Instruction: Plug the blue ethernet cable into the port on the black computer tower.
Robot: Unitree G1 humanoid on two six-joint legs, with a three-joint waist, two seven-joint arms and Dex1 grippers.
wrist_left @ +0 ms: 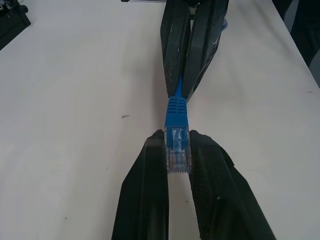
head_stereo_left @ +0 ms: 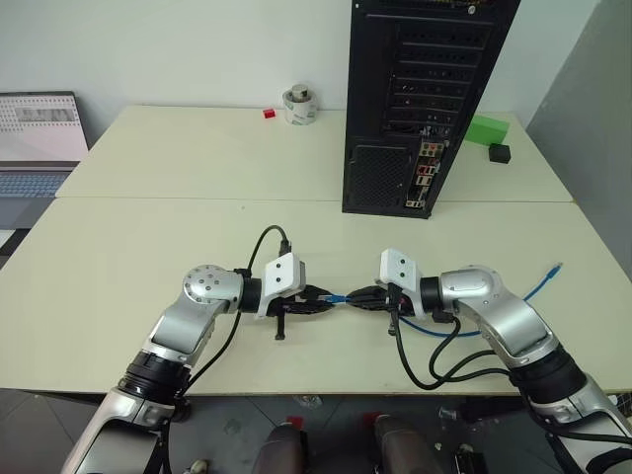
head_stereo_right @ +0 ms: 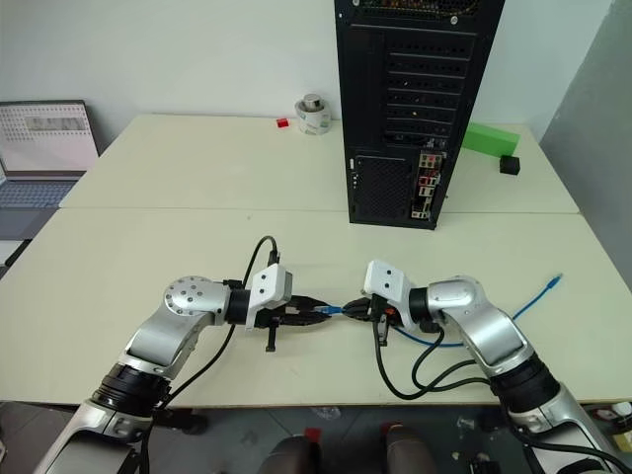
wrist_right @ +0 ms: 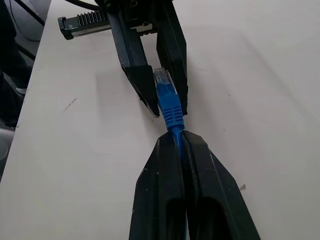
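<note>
Above the worktop (head_stereo_left: 118, 247), the blue ethernet cable (wrist_left: 177, 107) runs level between both grippers, left gripper (wrist_left: 177, 152) clamping its clear plug, right gripper (wrist_right: 176, 142) pinching the cord behind, with the black computer tower (head_stereo_left: 425, 89) well beyond.

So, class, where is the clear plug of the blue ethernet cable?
Over the near table, the clear plug sits pinched in the left claw, facing the right claw gripping its thin blue ethernet cable.

blue ethernet cable (head_stereo_left: 339, 297) with clear plug level above the table, well short of upright black computer tower (head_stereo_left: 420, 99)
</note>
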